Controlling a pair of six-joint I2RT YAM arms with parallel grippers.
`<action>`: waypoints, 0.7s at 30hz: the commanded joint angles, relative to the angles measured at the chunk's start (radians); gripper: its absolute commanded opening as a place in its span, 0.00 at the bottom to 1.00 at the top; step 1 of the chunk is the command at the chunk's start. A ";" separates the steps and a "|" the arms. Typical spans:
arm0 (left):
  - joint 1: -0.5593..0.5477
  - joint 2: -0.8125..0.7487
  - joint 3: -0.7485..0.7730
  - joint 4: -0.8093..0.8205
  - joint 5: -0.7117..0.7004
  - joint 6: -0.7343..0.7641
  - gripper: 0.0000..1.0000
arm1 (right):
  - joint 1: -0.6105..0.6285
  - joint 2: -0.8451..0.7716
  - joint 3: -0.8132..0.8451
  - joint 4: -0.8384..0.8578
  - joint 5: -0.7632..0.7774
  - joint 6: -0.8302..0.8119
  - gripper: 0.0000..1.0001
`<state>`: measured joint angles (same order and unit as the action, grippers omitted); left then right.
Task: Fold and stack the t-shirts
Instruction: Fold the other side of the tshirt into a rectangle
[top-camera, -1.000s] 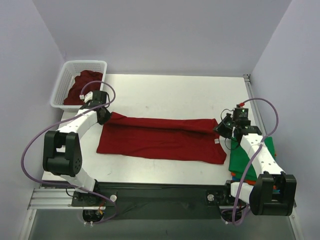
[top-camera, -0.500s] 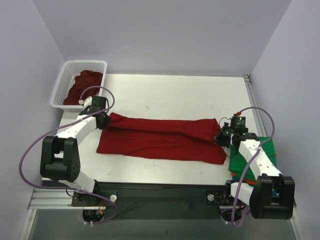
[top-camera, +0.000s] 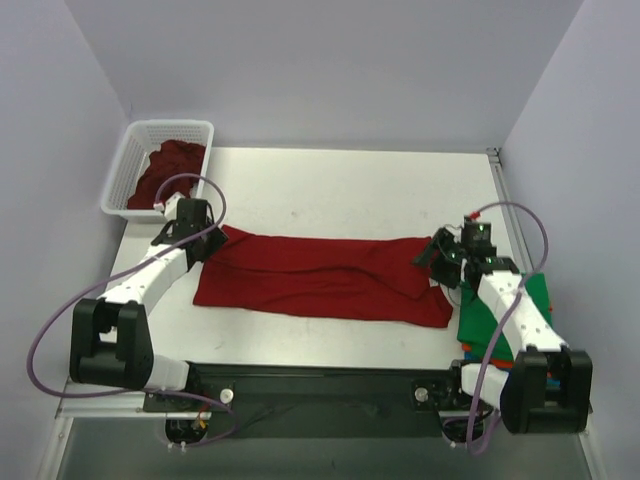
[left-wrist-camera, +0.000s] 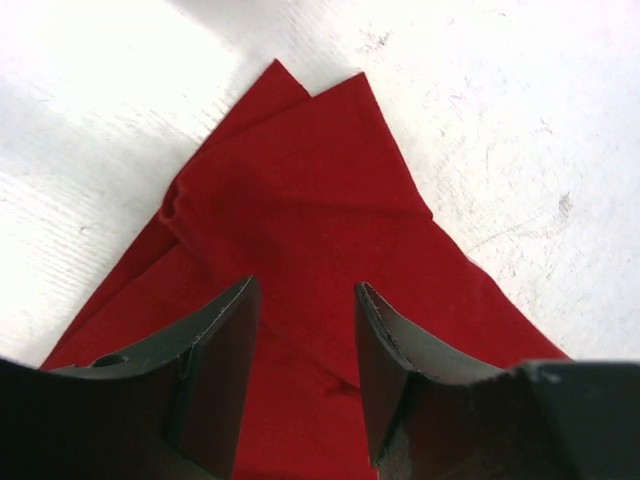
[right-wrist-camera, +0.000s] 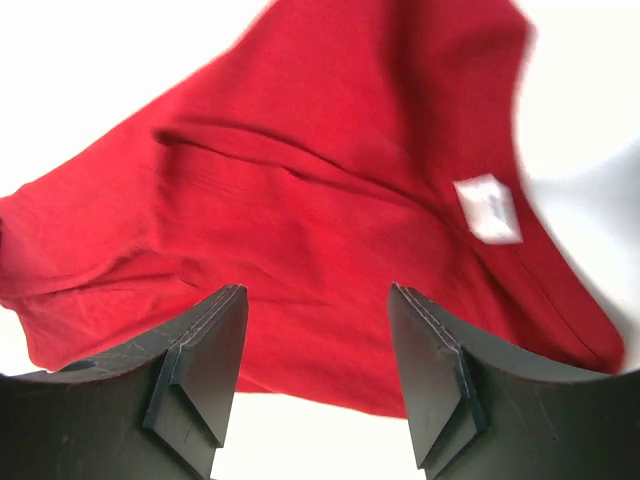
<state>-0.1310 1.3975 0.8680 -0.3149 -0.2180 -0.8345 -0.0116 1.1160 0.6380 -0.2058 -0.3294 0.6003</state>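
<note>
A deep red t-shirt (top-camera: 320, 278) lies folded into a long band across the table's front half. My left gripper (top-camera: 205, 240) stands open over the band's left end (left-wrist-camera: 300, 200), with nothing between its fingers. Over the right end, where a white label (right-wrist-camera: 487, 208) shows on the red cloth (right-wrist-camera: 300, 230), my right gripper (top-camera: 437, 258) is open and empty too. More deep red t-shirts (top-camera: 165, 172) fill the basket. A stack with a green t-shirt (top-camera: 490, 315) on top lies at the right, partly under the right arm; orange and blue edges show below it.
A white lattice basket (top-camera: 135, 160) stands at the back left corner. The table's right edge rail (top-camera: 510, 210) runs close beside the right arm. Grey walls close in the back and both sides.
Both grippers have gone from shut to open and let go of the shirt's ends. The band's upper layer has settled flat on the table. The right gripper has lowered slightly toward the cloth.
</note>
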 joint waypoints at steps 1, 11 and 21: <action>-0.024 0.027 0.049 0.042 0.034 0.008 0.53 | 0.096 0.112 0.142 0.008 0.038 -0.025 0.58; -0.025 0.184 0.123 0.039 0.051 -0.031 0.49 | 0.211 0.418 0.429 -0.024 0.211 -0.062 0.57; -0.027 0.219 0.117 0.062 0.074 -0.037 0.46 | 0.312 0.643 0.586 -0.081 0.259 -0.054 0.56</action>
<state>-0.1555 1.6115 0.9478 -0.2905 -0.1543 -0.8616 0.2573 1.7302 1.1778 -0.2302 -0.1200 0.5453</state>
